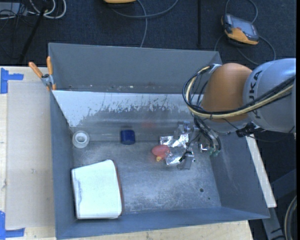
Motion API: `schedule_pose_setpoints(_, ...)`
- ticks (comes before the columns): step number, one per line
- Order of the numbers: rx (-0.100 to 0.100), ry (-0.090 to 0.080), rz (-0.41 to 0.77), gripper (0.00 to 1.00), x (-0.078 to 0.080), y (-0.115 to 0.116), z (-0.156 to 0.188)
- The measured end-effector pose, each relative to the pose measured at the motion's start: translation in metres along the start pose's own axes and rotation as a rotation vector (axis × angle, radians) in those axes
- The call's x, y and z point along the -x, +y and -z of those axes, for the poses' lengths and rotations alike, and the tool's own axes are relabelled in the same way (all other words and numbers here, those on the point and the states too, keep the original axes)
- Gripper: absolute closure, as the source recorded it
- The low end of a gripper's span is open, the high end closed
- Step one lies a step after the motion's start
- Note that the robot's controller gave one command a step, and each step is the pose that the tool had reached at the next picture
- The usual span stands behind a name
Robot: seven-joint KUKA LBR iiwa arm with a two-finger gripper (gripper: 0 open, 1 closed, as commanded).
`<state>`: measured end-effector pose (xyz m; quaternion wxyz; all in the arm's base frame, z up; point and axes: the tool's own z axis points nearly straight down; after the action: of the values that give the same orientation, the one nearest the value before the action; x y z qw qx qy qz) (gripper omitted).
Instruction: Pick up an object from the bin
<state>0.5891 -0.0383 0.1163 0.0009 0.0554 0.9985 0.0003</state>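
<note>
A: Has it picked anything yet?

B: Not lifted. The gripper point(186, 156) sits low, a crumpled silver foil wad point(171, 144) right against it and a small pink lump point(160, 151) just past that.

A: Clenched?

B: Can't tell. Grasp and lift remain.

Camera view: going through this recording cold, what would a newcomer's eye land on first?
The silvery gripper stands low in the middle of the grey bin, right beside a small pink and orange thing on the floor. Next comes the large white pad in the bin's near left corner. A blue block and a clear tape roll lie apart by the far wall.
</note>
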Motion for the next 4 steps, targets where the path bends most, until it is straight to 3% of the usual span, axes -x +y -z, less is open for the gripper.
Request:
schedule_pose_setpoints(1,0.0,0.005,-0.142,0.0,0.009,-0.004,-0.048)
schedule_pose_setpoints(2,-0.001,0.005,-0.139,0.0,0.009,-0.004,-0.048)
schedule_pose_setpoints(3,0.0,0.002,-0.137,1.0,0.01,-0.003,-0.047)
schedule_pose_setpoints(4,0.0,-0.002,-0.132,1.0,0.012,-0.003,-0.002)
